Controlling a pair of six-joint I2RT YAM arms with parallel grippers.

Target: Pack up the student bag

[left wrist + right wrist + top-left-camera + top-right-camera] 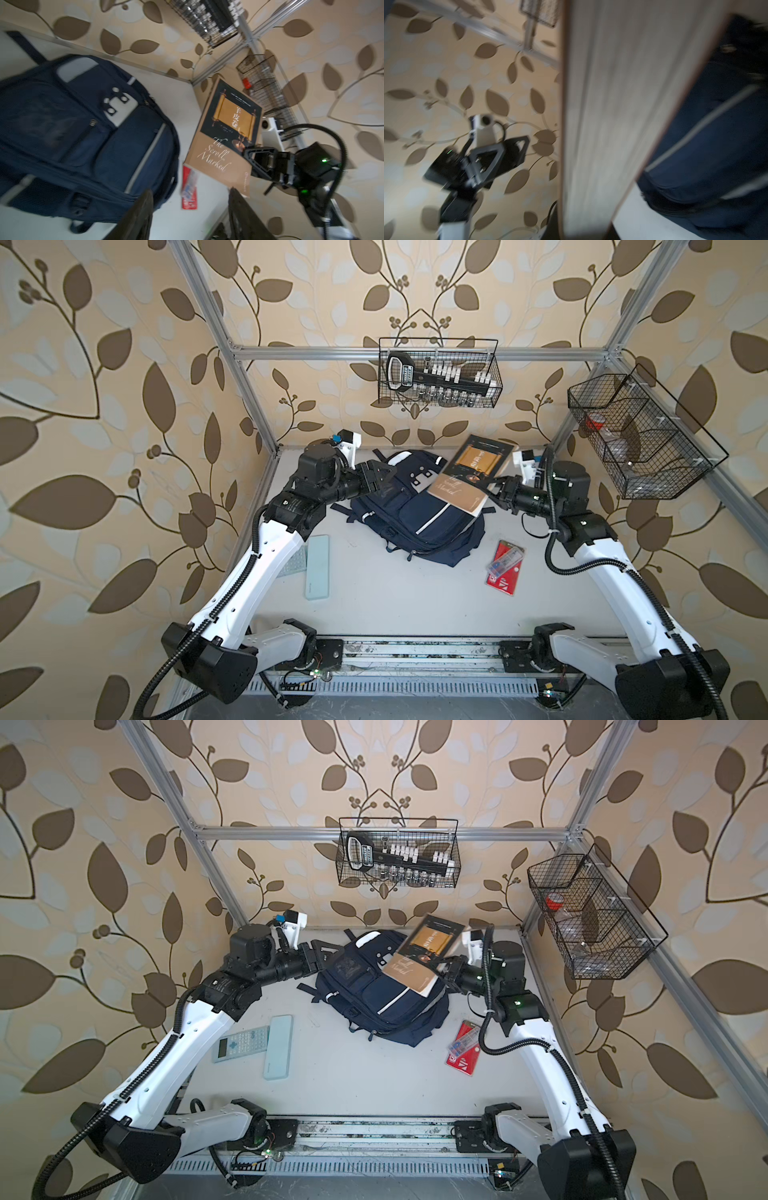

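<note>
The book [602,124] is clamped by the right gripper [494,488] at 1 o'clock of the bag [399,514], laid at table [395,605] centre; the left gripper [384,481], at 10, is spread wide, empty. Nothing is judged packed.

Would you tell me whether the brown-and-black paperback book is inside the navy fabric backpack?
Out: the right gripper holds the book aloft, wholly outside the backpack.
</note>
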